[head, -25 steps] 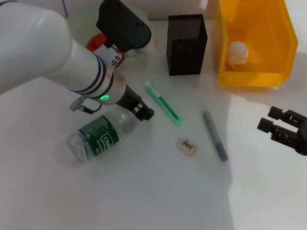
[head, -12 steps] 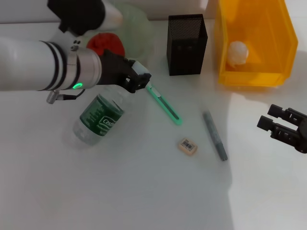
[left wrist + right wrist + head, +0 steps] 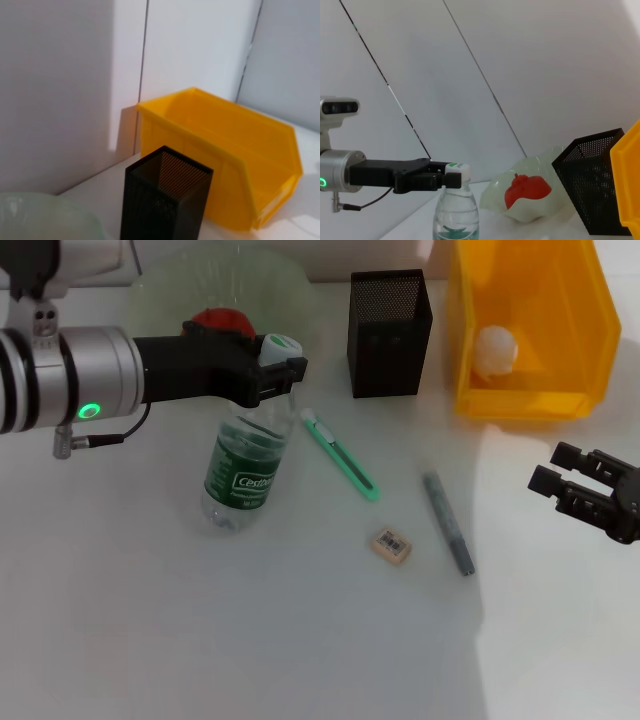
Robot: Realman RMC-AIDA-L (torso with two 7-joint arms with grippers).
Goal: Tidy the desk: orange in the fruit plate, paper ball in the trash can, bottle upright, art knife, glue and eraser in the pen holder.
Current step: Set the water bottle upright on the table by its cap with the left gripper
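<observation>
My left gripper (image 3: 278,368) is shut on the neck of the clear bottle (image 3: 243,468) with a green label, just under its white cap (image 3: 281,344). The bottle is still tilted, partway to upright, with its base on the table; the right wrist view also shows the bottle (image 3: 456,212) leaning. The green art knife (image 3: 341,455), the eraser (image 3: 391,545) and the grey glue stick (image 3: 447,523) lie on the table. The black mesh pen holder (image 3: 390,332) stands at the back. A red fruit (image 3: 216,320) sits in the pale green plate (image 3: 165,280). The paper ball (image 3: 497,350) is in the yellow bin (image 3: 530,390). My right gripper (image 3: 556,468) is open and empty at the right.
The left arm reaches across the back left, over the plate. In the left wrist view the pen holder (image 3: 165,200) stands in front of the yellow bin (image 3: 225,145), with a wall behind them. The knife lies close to the bottle, on its right.
My left gripper has swung the bottle by its neck from lying on its side to partway upright, moving mostly up. The right gripper has barely shifted.
</observation>
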